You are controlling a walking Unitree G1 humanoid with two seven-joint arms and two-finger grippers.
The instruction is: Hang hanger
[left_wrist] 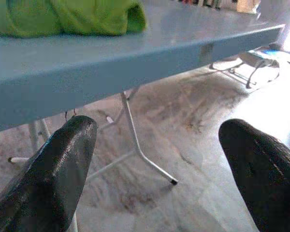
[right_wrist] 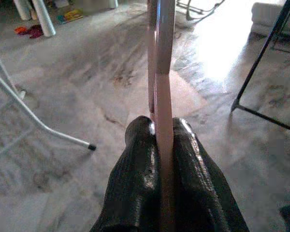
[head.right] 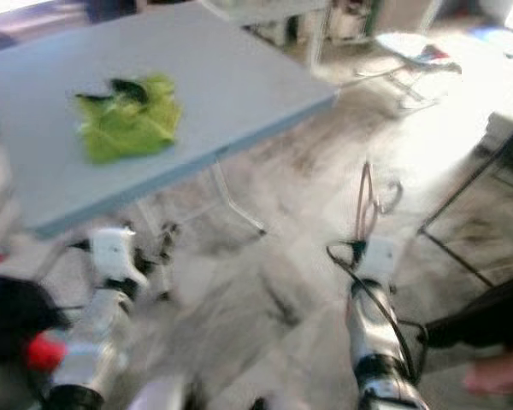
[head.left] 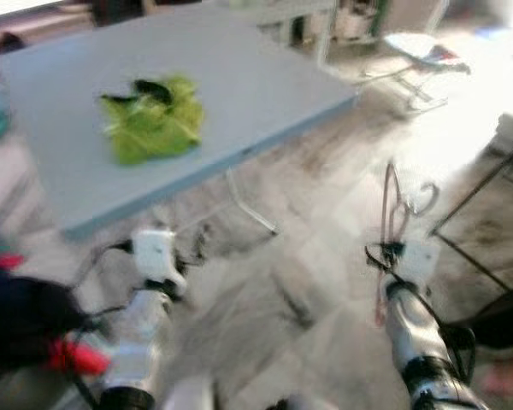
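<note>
Right wrist view: right hand (right_wrist: 163,145) pinches pink hanger (right_wrist: 160,72) near black rack (right_wrist: 261,63).

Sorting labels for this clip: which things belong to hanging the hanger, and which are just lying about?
Job:
hanger, clamped in the right hand
black rack, perhaps

Lying about:
green cloth on the table
left hand, open

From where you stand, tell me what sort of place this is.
Probably a room in a home, used for laundry or chores. A folding table holds a green garment, the floor is marble-like tile, and the right gripper holds a hanger.
</note>
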